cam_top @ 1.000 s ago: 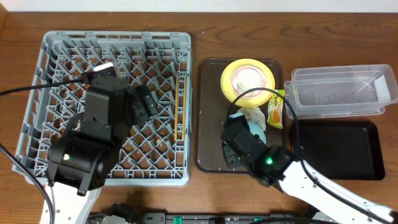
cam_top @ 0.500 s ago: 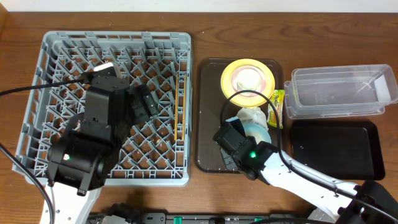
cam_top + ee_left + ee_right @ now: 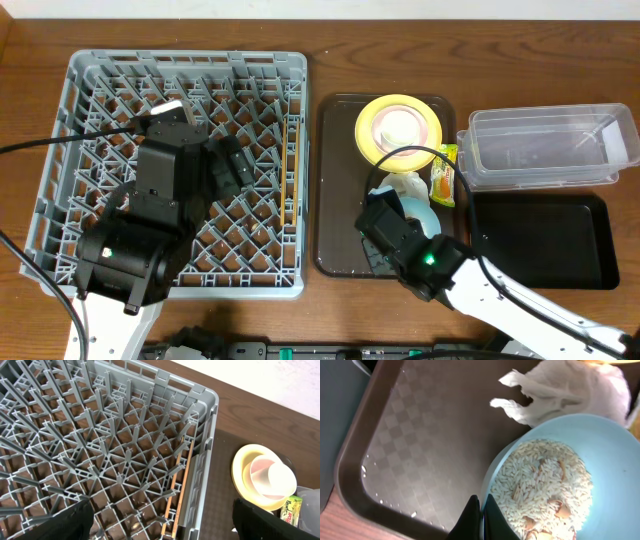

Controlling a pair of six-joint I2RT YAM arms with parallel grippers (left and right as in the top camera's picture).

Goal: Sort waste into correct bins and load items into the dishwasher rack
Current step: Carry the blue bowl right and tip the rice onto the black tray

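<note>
My right gripper [image 3: 481,510] is shut on the left rim of the light blue bowl [image 3: 605,455], which holds whitish rice scraps [image 3: 540,485] and sits on the brown tray. In the overhead view this gripper [image 3: 385,228] is at the bowl [image 3: 422,212]. The crumpled white napkin [image 3: 405,186] [image 3: 570,387] lies against the bowl's far side. The snack wrapper [image 3: 442,176] lies by the yellow plate [image 3: 372,140], which carries a white cup [image 3: 403,125]. My left gripper [image 3: 228,165] [image 3: 160,532] is open and empty over the grey rack [image 3: 90,90]. Two chopsticks [image 3: 177,485] lie along the rack's right wall.
The dark brown tray [image 3: 335,200] [image 3: 420,435] stands between the rack and the bins. The clear bin [image 3: 550,145] is at the right, with the shallow black bin [image 3: 540,240] in front of it. My right arm's cable loops over the tray.
My right gripper shifted a little left and then back right at the bowl's rim. The left arm has not moved.
</note>
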